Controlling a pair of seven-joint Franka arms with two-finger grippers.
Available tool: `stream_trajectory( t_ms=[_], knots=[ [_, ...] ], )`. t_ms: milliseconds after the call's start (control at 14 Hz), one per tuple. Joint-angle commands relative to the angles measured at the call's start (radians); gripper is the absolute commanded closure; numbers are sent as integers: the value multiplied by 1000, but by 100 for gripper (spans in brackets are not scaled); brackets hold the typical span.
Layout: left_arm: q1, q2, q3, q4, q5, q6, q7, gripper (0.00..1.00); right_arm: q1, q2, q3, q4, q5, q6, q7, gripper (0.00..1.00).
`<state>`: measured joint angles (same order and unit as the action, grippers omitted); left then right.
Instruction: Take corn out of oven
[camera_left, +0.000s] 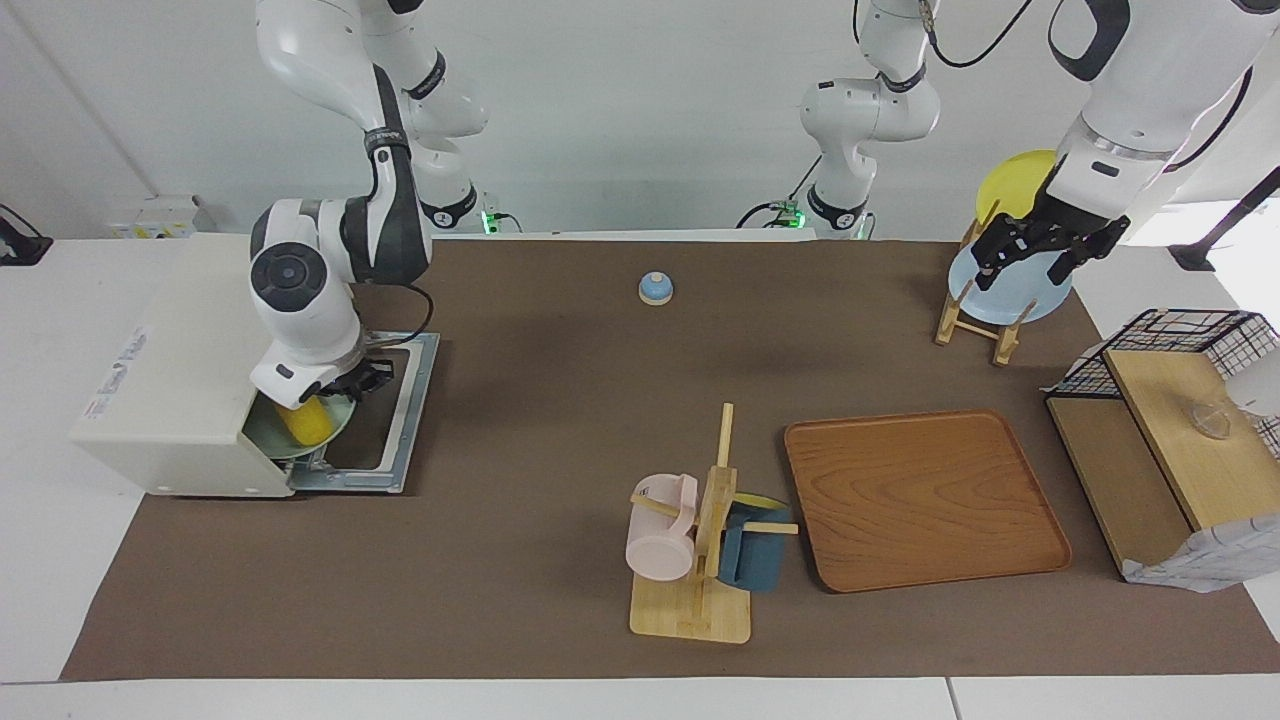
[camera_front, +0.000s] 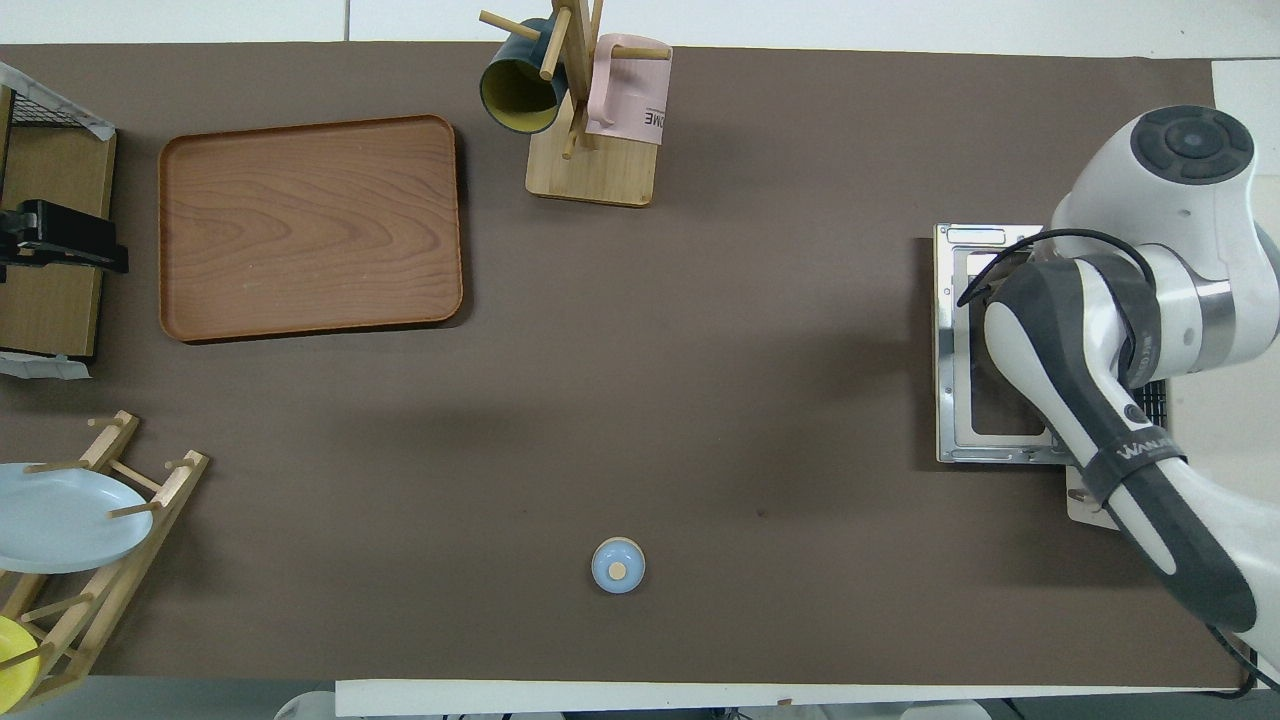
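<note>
Nearest my two arms, on the brown mat of the table (camera_left: 560, 400), I count one small blue knob-topped lid (camera_left: 655, 288), alone and well apart from everything else. Toward the left arm's end stands one wooden plate rack (camera_left: 975, 325) with two plates in it: one pale blue plate (camera_left: 1020, 290) and one yellow plate (camera_left: 1015, 185) nearer the robots. My left pincer (camera_left: 1035, 255) hangs high over the wire shelf's edge, its dark fingers spread apart and closed on nothing.

Toward the right arm's end sits one cream oven (camera_left: 175, 380), its glass door (camera_left: 385, 415) dropped flat onto the table. At the oven's mouth I see one greenish dish (camera_left: 300, 435), and on it lies the one yellow corn (camera_left: 305, 422), partly out of the opening. My right pincer (camera_left: 345, 390) is down right by the corn; I cannot tell whether its fingers are closed on it. From overhead the arm hides both corn and dish.

Farther out I count one wooden tray (camera_left: 925, 500) and, beside it, one mug stand (camera_left: 700, 590) carrying two mugs: one pink mug (camera_left: 660, 530) and one dark blue mug (camera_left: 752, 545). At the left arm's end stands one black wire shelf (camera_left: 1165, 330) with wooden boards.
</note>
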<state>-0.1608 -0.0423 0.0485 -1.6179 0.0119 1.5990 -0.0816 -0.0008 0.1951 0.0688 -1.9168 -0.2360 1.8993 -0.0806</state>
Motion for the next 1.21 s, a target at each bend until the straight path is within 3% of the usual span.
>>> stream_trajectory(
  t_ms=[0,214,357,571,714,929,1071,1143],
  knots=[
    [10,-16,-2,-17,-4,-5,11,0,106,13,3,65,-16,-42,71,100],
    [10,-16,-2,-17,-4,-5,11,0,299,73,5,200,0,-126,281,100],
    [9,-16,-2,-17,-4,-5,11,0,414,212,8,399,20,-215,472,100],
    [10,-16,-2,-17,-6,-10,10,0,563,392,8,612,101,-226,668,100],
    [10,-19,-2,-23,-4,-25,7,0,630,467,28,671,109,-163,769,100],
    [10,-31,-1,-39,-3,-53,8,0,656,506,37,668,132,-65,848,99],
    [9,-54,-1,-82,0,-56,8,0,657,509,37,664,232,25,934,84],
    [9,-65,-1,-106,0,-47,8,0,656,509,36,664,251,43,962,66]
  ],
)
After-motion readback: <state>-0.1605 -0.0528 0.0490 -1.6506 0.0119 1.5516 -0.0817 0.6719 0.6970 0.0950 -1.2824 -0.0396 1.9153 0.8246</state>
